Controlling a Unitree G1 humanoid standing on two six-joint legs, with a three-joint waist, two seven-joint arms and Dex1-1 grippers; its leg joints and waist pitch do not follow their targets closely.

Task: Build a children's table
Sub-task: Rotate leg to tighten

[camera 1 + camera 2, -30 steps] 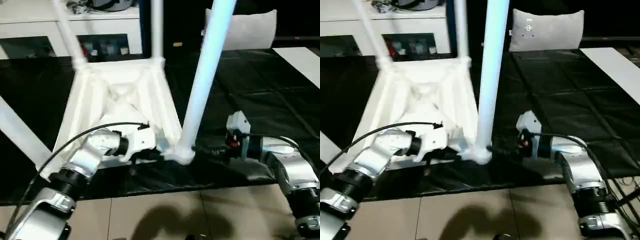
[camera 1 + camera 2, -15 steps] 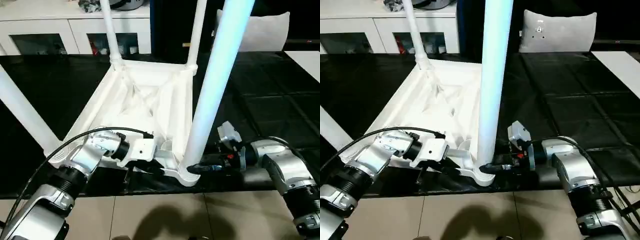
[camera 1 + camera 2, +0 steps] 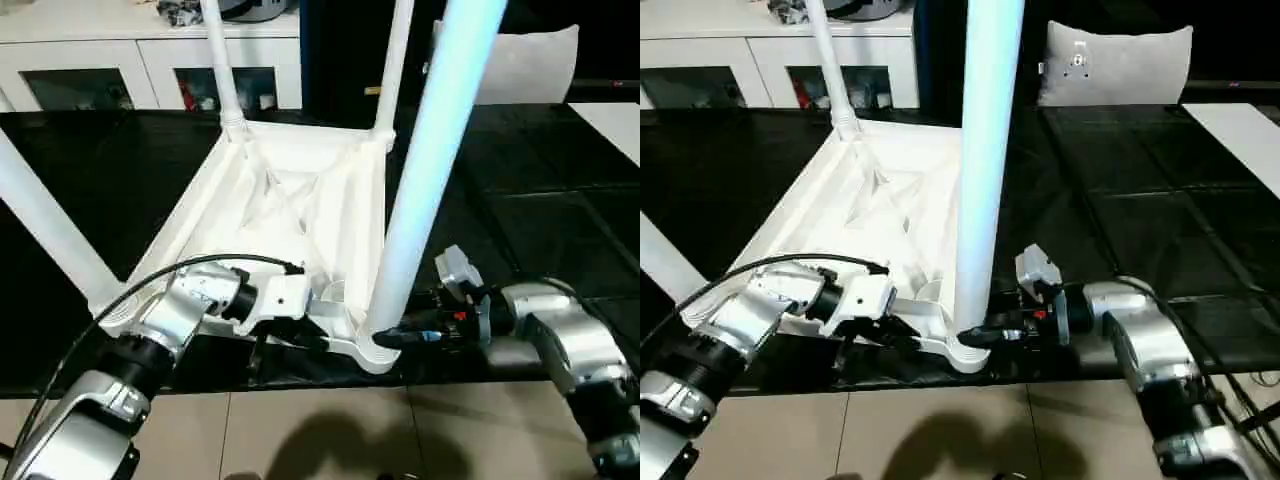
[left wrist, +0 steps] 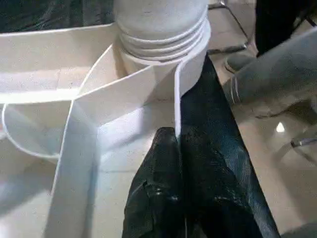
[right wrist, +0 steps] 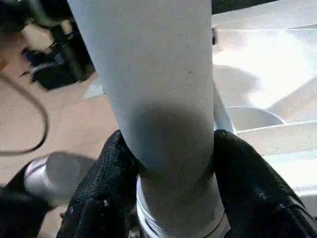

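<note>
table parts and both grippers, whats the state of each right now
table top: upside down, ribbed underside up
near right leg: upright in its corner socket
left gripper: shut on the top's rim
right gripper: shut on that leg's base

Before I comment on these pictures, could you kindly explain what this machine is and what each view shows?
This is a humanoid robot with two silver arms. Two pictures come from its head, looking down; two come from cameras on its wrists. A white children's table lies upside down on a black mat, legs pointing up. The left gripper pinches a thin rib of the table's near corner, as the left wrist view shows. The right gripper clamps the base of the nearest leg, where it enters its corner socket. A white cabinet stands behind.
</note>
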